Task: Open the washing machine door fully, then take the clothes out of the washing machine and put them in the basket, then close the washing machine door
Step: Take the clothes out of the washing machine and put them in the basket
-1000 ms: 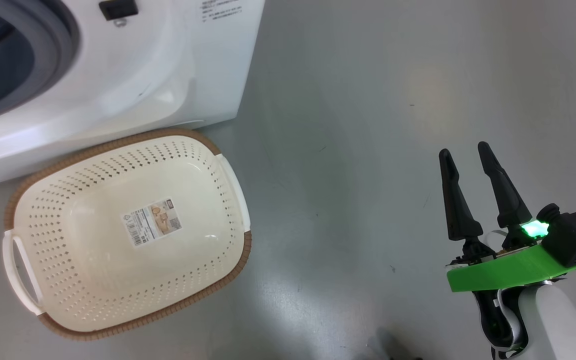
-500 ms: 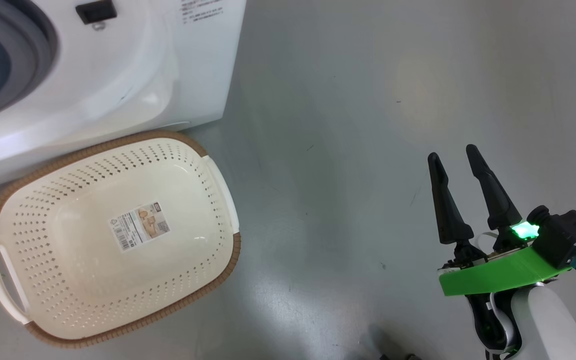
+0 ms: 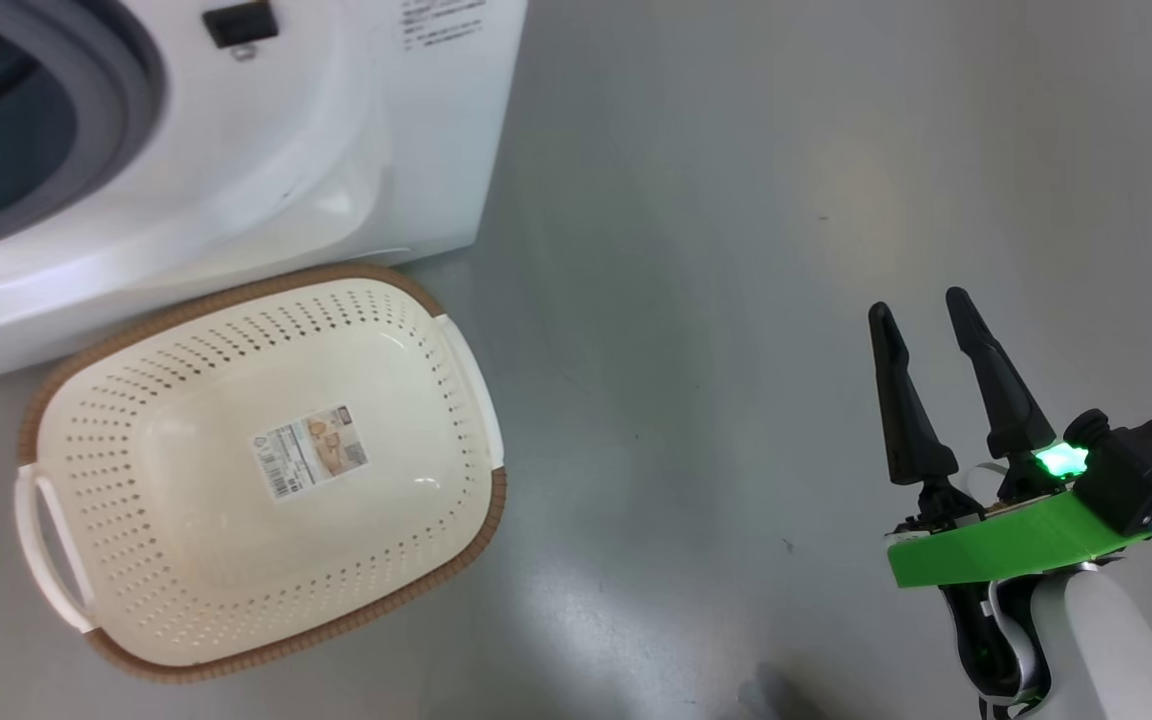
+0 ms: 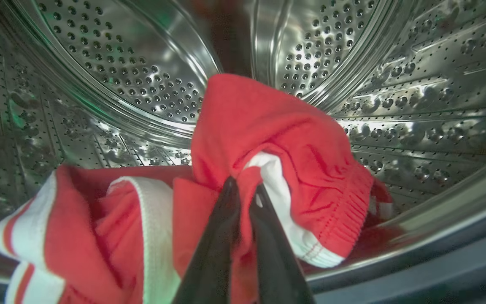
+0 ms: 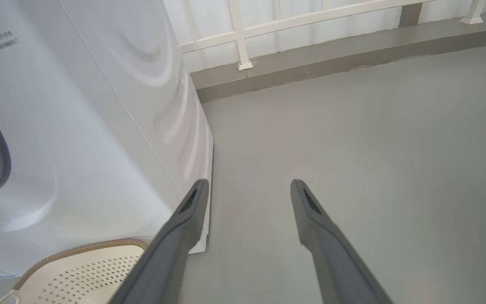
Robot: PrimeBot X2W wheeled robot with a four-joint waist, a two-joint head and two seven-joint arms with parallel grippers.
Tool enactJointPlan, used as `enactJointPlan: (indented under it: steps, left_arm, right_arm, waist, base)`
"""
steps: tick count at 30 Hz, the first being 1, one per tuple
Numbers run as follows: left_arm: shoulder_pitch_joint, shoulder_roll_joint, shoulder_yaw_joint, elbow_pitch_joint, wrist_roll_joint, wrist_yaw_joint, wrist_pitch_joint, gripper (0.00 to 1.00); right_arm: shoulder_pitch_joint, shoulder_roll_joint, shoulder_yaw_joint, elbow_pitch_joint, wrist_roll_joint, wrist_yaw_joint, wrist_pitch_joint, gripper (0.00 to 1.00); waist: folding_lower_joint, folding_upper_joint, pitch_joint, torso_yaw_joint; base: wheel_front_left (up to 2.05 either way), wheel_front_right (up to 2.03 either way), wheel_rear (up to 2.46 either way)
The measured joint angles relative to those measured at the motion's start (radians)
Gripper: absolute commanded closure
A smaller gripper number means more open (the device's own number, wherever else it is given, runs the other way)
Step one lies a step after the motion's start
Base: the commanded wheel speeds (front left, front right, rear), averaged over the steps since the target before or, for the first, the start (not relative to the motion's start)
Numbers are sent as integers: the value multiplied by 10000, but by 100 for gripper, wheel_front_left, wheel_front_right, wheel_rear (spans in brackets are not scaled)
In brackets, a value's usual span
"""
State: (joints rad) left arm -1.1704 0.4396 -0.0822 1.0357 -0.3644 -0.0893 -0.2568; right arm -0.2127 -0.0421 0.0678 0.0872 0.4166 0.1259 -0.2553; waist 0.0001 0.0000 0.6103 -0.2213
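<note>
a) left gripper (image 4: 245, 185): inside the steel drum (image 4: 141, 63) of the washing machine (image 3: 336, 150), fingers pressed together and pinching a fold of the clothes (image 4: 268, 118) where red fabric meets a white band.

b) clothes: bright red with white stripes and panels, lying low in the drum, just behind the front lip of the washing machine. One bunch raised above the fingertips, the rest spread lower and to the left in the left wrist view.

c) right gripper (image 3: 921, 303): fingers spread wide, nothing between them. Held over the grey floor (image 3: 686, 300), well apart from the washing machine and off to its right in the head view. In the right wrist view, fingers aimed past the front right corner of the washing machine towards a white railing (image 5: 243, 38) beyond it.

d) basket (image 3: 186, 560): cream, perforated, with a brown rim and white handles, on the floor just in front of the washing machine, below its round mouth. Near rim close against the lower front panel; touching or not, impossible to tell. Bare bottom with a label sticker (image 3: 309, 450) at the centre.

e) grey rubber gasket (image 3: 126, 100): ring around the uncovered mouth of the washing machine, at the upper left of the head view.
</note>
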Motion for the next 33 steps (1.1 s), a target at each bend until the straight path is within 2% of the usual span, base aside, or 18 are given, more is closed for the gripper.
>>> enactJointPlan:
  steps: [13,18,33]
  left_arm:
    - [2588,-1549,2148,-2288,-336,-347,0,100]
    - [3405,-2023,2163,-3269,-621,-351,0,100]
    - [5766,-2456,2096,-6215,-1530,-357,0,100]
  right_arm:
    - [24,-2,-479,203,-543,0,0,0]
    - [58,-6,-596,244,-579,0,0,0]
    - [250,-10,-918,318,-662,0,0,0]
  waist:
    - [0,0,-798,861]
    - [0,0,-1081,1186]
    - [0,0,-1573,1678]
  base:
    - [0,0,0]
    - [0,0,0]
    - [0,0,0]
